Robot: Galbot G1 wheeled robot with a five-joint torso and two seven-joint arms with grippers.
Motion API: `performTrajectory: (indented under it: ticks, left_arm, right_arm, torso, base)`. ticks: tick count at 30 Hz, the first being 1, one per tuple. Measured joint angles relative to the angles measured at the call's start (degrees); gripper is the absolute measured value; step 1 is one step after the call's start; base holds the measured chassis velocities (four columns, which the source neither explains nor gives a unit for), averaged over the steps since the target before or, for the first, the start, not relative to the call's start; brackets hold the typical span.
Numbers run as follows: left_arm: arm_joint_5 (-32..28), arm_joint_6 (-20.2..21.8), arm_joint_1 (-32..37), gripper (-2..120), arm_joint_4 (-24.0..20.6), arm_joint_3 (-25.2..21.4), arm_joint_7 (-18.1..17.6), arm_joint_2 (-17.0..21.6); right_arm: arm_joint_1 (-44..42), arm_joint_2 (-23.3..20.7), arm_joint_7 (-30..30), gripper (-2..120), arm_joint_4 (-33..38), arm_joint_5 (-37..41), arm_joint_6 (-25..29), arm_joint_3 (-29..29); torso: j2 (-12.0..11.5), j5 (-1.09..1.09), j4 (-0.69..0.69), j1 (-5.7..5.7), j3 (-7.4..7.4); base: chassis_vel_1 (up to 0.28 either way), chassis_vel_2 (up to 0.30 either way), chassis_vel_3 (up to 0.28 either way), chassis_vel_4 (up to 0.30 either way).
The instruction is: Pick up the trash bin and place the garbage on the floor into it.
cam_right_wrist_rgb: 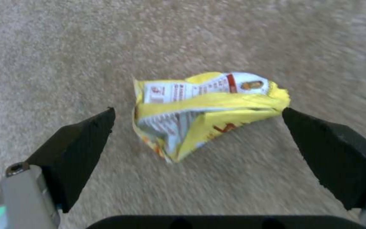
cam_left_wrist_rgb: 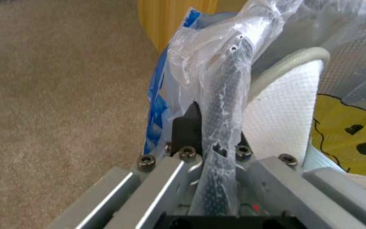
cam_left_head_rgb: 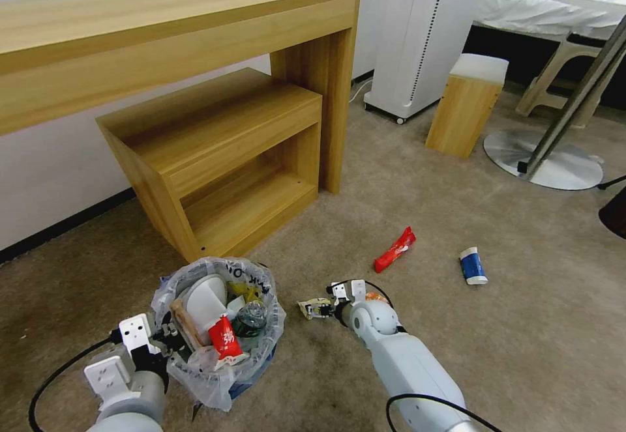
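Right pincer (cam_right_wrist_rgb: 198,133) hangs low over the floor (cam_left_head_rgb: 495,354), its fingers (cam_right_wrist_rgb: 79,152) spread wide apart on either side of a crumpled yellow wrapper (cam_right_wrist_rgb: 204,108) lying on the carpet between them, untouched. Left pincer (cam_left_wrist_rgb: 213,140) is clamped on the bag-covered rim of the trash bin (cam_left_head_rgb: 218,324), which already holds a white slipper (cam_left_head_rgb: 205,302), a red wrapper (cam_left_head_rgb: 225,337) and a bottle (cam_left_head_rgb: 251,318). Farther out on the floor lie a red packet (cam_left_head_rgb: 394,249) and a blue-white paper cup (cam_left_head_rgb: 472,266).

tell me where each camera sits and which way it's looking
Head: up on the robot, looking down at the carpet, both arms and the trash bin.
Left wrist: on the left claw, shut on the bin's rim.
Right wrist: over the open right claw, facing a yellow wrapper.
Head and right wrist share that wrapper.
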Motion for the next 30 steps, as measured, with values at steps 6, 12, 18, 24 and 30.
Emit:
performTrajectory:
  ticks: [6,12,18,24,30]
  left_arm:
    - [-0.01,0.02,-0.27,0,0.23,-0.09,-0.02,0.04]
    - [-0.14,0.08,-0.52,0,0.30,-0.11,-0.05,0.13]
    - [-0.38,0.12,-0.62,0,0.31,-0.17,-0.09,0.43]
    - [-0.42,0.13,-0.80,0,0.33,0.01,-0.11,0.50]
    - [-0.43,0.14,-0.94,0,0.52,0.14,-0.13,0.54]
  right_arm:
    - [2.04,2.95,-1.96,93,-4.75,-3.30,1.81,0.55]
    - [2.63,3.98,-2.42,74,-5.94,-4.87,1.96,0.74]
    - [2.38,3.63,-2.88,50,-6.50,-6.32,1.95,0.96]
    - [1.70,3.10,-2.98,32,-6.28,-6.64,1.96,1.29]
    - [0.86,2.24,-2.58,7,-4.25,-5.25,2.77,1.65]
  torso:
    - [0.00,0.00,0.00,0.00,0.00]
    - [0.00,0.00,0.00,0.00,0.00]
    - [0.00,0.00,0.00,0.00,0.00]
    - [0.00,0.01,0.00,0.00,0.00]
    - [0.00,0.01,0.00,0.00,0.00]
  base:
    - [0.000,0.000,0.000,0.000]
    - [0.000,0.000,0.000,0.000]
    - [0.000,0.000,0.000,0.000]
    - [0.000,0.000,0.000,0.000]
    - [0.000,0.000,0.000,0.000]
